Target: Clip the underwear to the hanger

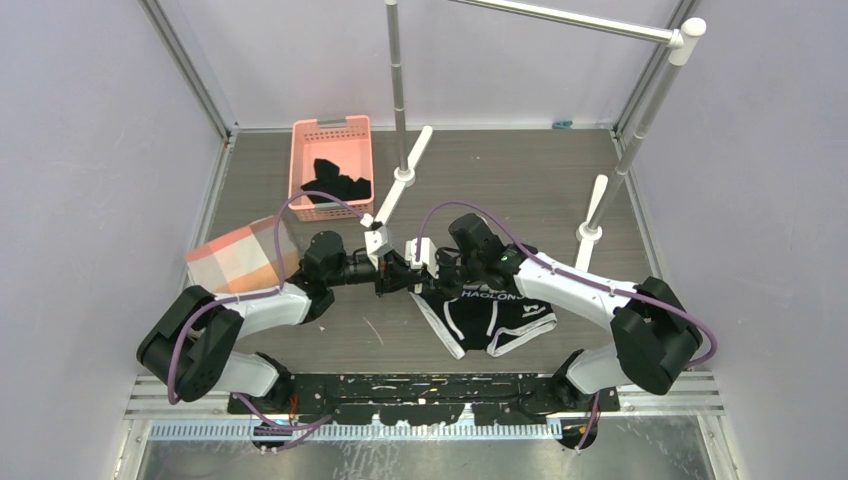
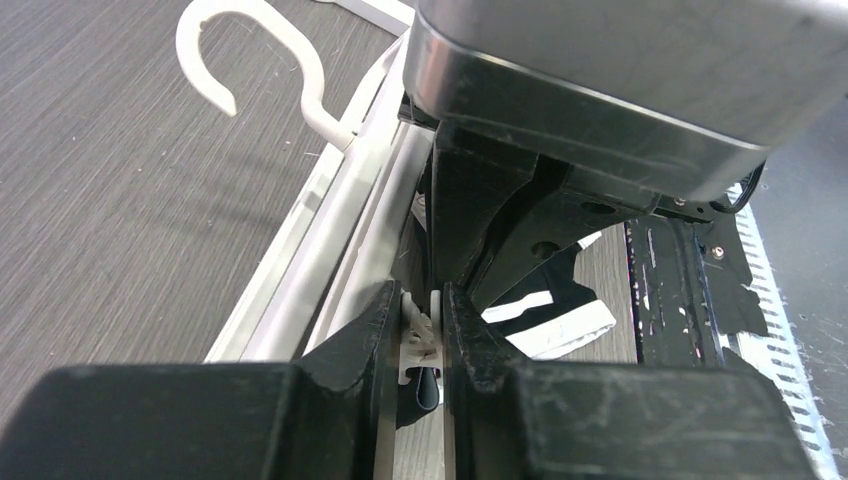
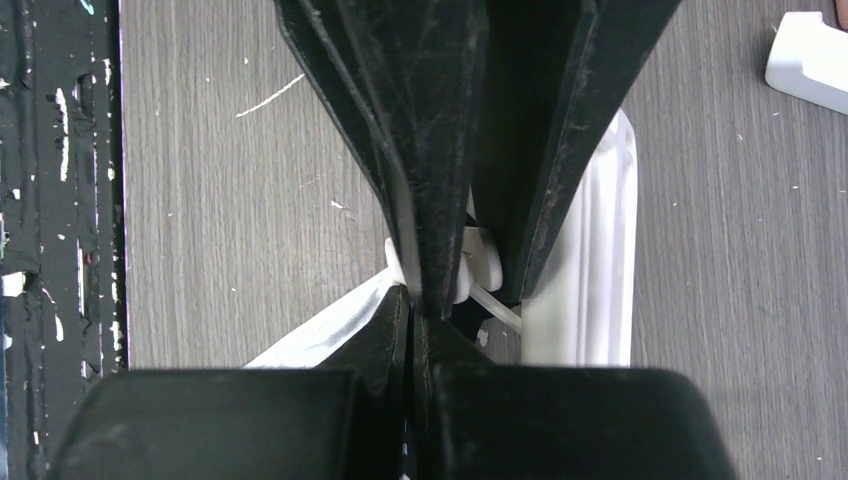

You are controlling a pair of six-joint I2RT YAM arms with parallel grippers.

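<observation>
Grey wood-grain tabletop (image 1: 330,345), pale lilac walls. 1 black boxer briefs w/ white piping (image 1: 495,318), just right of frame centre, under R wrist. 1 white plastic clip-frame hanger (image 2: 340,230), hook upper left in L wrist view. Left gripper (image 2: 420,305) nearly closed, pinching 1 white clip (image 2: 418,350). Right gripper (image 3: 415,310) fully closed; contents can't tell. 1 pink slotted basket (image 1: 330,127), upper left.

Your desk (image 1: 520,180) is a grey wood-grain top, evenly lit, boxed in by plain pale lilac walls (image 1: 90,120) with aluminium posts (image 1: 189,68) at the back corners. A grey metal rail stand (image 1: 398,90) stands toward the back, a pink basket (image 1: 331,124) beside its left pole.
</observation>
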